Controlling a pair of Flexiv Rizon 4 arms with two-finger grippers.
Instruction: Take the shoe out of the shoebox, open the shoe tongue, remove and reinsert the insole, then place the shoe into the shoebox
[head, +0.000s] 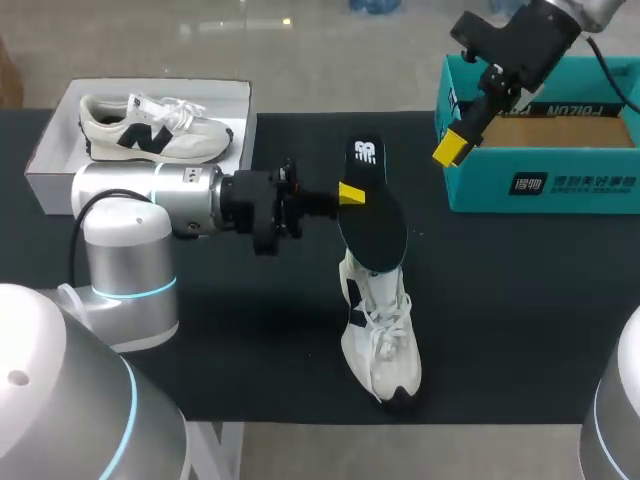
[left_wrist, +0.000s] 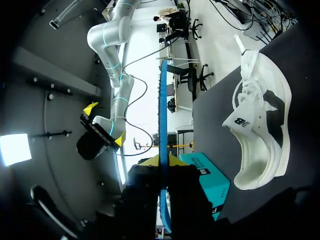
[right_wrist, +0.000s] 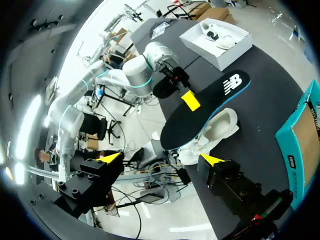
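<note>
My left gripper (head: 347, 194) is shut on a black insole (head: 372, 215) with a white logo and holds it up in the air, above the heel of a white shoe (head: 381, 335) that lies on the black table. In the left wrist view the insole (left_wrist: 162, 115) shows edge-on with a blue rim, pinched between the fingers, and the shoe (left_wrist: 262, 130) lies beside it. My right gripper (head: 470, 115) hangs open above the teal shoebox (head: 540, 185), apart from the insole. Its wrist view shows the gripper (right_wrist: 162, 159) with wide-spread yellow tips and nothing between them, and the insole (right_wrist: 205, 112) ahead.
A white open box (head: 48, 160) at the back left holds a second white shoe (head: 150, 128) with a dark logo. The teal shoebox stands at the back right with a brown inside. The left arm's body spans the table's left side.
</note>
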